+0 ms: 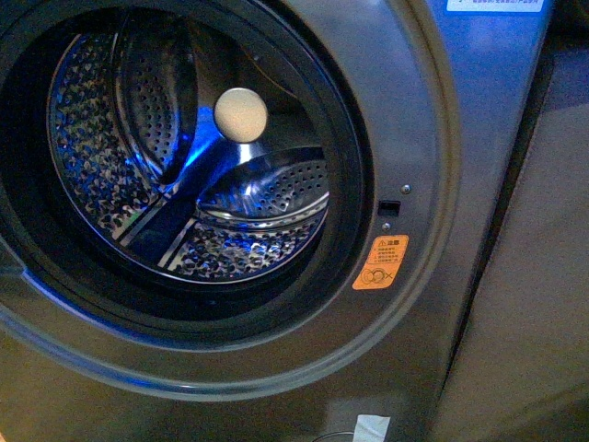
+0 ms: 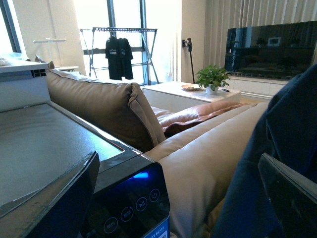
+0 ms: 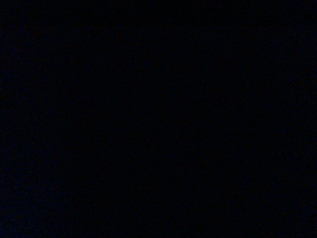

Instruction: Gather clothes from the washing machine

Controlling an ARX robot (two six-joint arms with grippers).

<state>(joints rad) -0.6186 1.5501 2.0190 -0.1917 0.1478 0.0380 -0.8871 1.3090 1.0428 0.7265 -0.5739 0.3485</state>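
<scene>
The washing machine [image 1: 433, 138] fills the front view, dark grey, its round porthole open onto the perforated steel drum [image 1: 120, 157], which is lit blue. No clothes show inside the drum, and neither arm is in this view. In the left wrist view my left gripper [image 2: 178, 166] is open above the machine's top corner and its lit control panel [image 2: 131, 206]. Dark navy clothes [image 2: 285, 124] hang beside one of its fingers [image 2: 292, 198]; nothing lies between the fingers. The right wrist view is dark.
An orange sticker [image 1: 380, 262] and a white tape patch [image 1: 371, 428] mark the machine's front. A flat-fronted unit [image 1: 534, 295] stands right of it. Behind the machine are a beige sofa [image 2: 198, 158], a drying rack [image 2: 119, 49], a plant [image 2: 212, 78] and a TV [image 2: 270, 47].
</scene>
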